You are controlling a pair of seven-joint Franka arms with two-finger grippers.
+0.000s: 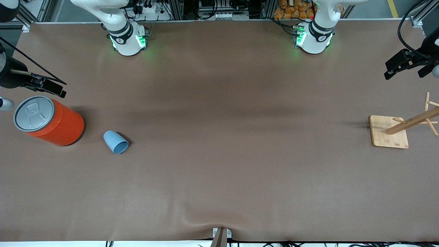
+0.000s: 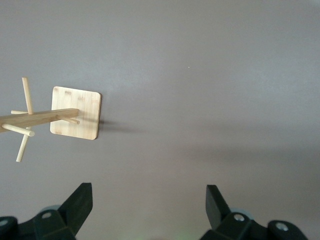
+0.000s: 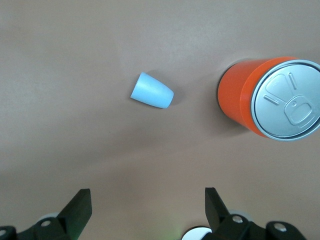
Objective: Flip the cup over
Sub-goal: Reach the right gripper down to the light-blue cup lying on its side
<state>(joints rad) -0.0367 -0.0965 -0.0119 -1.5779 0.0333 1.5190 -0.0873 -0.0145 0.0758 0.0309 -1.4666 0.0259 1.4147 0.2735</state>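
nothing of the flip looks done yet. the cup point(image 1: 115, 142) lies on its side on the table point(image 1: 219, 171), toward the right arm's end, its open mouth turned toward the front camera and its closed base pointing away. it sits just beside the orange can point(image 1: 51, 121), apart from it, and a little nearer the front camera than the can is. the can stands upright with its grey lid up.

the right gripper point(image 3: 145, 202) hangs high over that end of the table, its jaws wide apart and empty — in the right wrist view the cup point(image 3: 151, 91) and can point(image 3: 270, 97) both show well below it, untouched. the left gripper point(image 2: 149, 199) waits over the other end, jaws also spread with nothing between them, looking down on a wooden peg stand point(image 2: 60, 119) with a square base.

so the whole job is left: the right arm, being the one closer, would likely have to come down, take the cup by its tapered wall and set it standing. lying loose on its side, the cup could well roll when nudged.
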